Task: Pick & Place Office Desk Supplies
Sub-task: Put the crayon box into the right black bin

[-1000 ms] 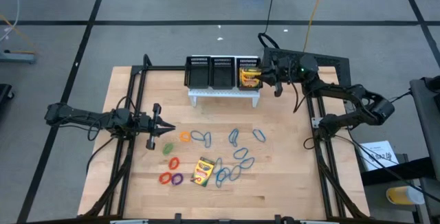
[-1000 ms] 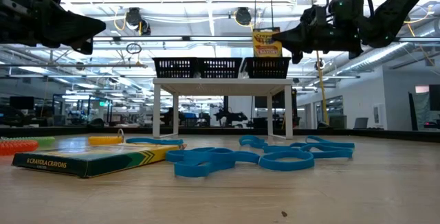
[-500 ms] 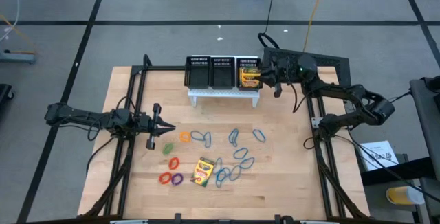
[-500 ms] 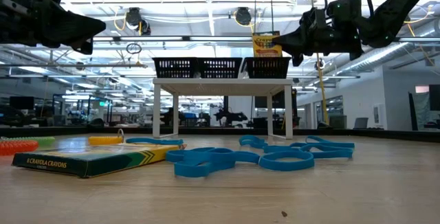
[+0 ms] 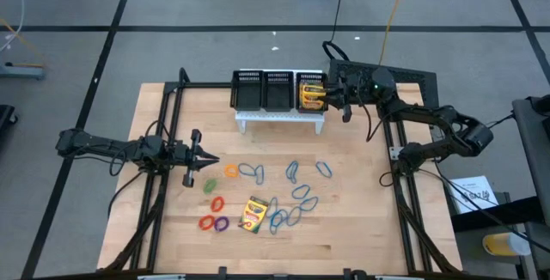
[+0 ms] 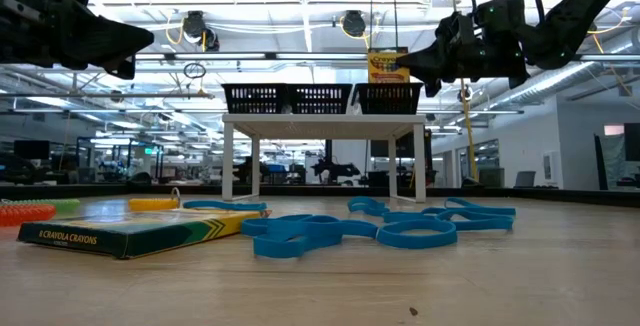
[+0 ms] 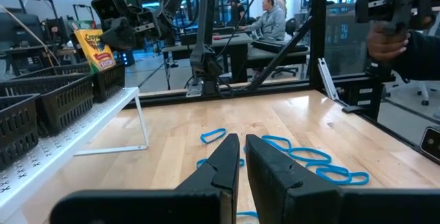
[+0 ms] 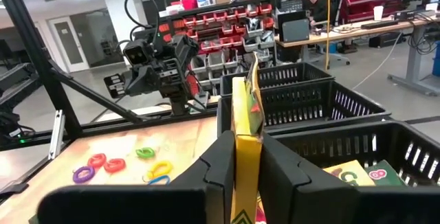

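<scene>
Crayon box [image 8: 246, 157] pinched upright by right gripper [image 8: 242, 172] over organiser [image 5: 277, 90], wrist view alone showing contact, left gripper [image 7: 239, 157] nearly closed, empty.

Since a second ago, the crayon box [image 6: 388, 67] in the right gripper [image 5: 327, 96] has gone lower into the right end compartment of the black mesh organiser [image 6: 320, 98]. Less of the box now stands above the organiser's rim. The gripper's fingers [image 8: 218, 157] have loosened slightly around it.

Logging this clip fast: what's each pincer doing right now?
Left pincer: shut, empty, above the table.
Right pincer: shut on a crayon box at the organiser's right compartment.
</scene>
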Available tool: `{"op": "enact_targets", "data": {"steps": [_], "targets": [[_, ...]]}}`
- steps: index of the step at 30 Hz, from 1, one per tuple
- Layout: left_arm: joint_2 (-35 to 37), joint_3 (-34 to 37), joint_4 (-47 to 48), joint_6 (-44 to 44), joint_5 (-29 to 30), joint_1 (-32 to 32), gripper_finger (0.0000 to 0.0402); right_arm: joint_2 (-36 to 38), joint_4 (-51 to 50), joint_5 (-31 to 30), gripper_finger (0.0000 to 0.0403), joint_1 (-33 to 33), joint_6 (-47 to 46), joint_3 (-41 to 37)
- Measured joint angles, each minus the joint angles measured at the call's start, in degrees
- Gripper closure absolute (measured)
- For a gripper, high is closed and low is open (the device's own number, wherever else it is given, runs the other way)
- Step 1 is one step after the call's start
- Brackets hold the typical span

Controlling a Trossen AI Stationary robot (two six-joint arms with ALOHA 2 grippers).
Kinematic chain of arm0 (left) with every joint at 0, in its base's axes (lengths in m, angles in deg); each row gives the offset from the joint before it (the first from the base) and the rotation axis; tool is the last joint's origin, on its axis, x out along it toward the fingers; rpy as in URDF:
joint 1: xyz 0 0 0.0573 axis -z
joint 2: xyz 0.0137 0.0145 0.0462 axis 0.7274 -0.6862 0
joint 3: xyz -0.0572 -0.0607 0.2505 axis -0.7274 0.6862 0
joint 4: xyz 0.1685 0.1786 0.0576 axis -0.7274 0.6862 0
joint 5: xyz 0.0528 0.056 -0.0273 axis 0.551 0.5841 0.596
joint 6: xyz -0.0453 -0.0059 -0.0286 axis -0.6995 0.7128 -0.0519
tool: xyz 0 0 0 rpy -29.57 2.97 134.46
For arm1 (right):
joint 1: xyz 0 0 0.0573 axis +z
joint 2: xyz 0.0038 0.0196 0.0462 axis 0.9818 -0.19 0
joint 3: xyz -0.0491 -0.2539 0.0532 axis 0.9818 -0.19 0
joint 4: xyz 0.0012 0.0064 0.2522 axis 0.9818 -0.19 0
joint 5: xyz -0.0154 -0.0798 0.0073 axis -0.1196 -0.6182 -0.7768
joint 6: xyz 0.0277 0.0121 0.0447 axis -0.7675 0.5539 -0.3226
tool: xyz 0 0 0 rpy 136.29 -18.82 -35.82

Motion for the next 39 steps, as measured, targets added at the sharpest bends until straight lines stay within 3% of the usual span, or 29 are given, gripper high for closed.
{"op": "enact_targets", "data": {"steps": [11,25,31,39], "targets": [[0.0,0.0,0.0,-0.1,0.0,0.0,0.0364,0.0,5.0,-0.3,0.0299,0.3,1.2,0.0],[0.0,0.0,0.0,-0.1,0.0,0.0,0.0364,0.0,6.7,-22.3,0.0222,2.9,10.7,-0.1],[0.0,0.0,0.0,0.0,0.0,0.0,0.0364,0.0,6.9,-22.7,0.0219,3.0,12.2,0.0],[0.0,0.0,0.0,-0.1,0.0,0.0,0.0364,0.9,9.4,-21.1,0.0226,3.9,6.0,-0.1]]}}
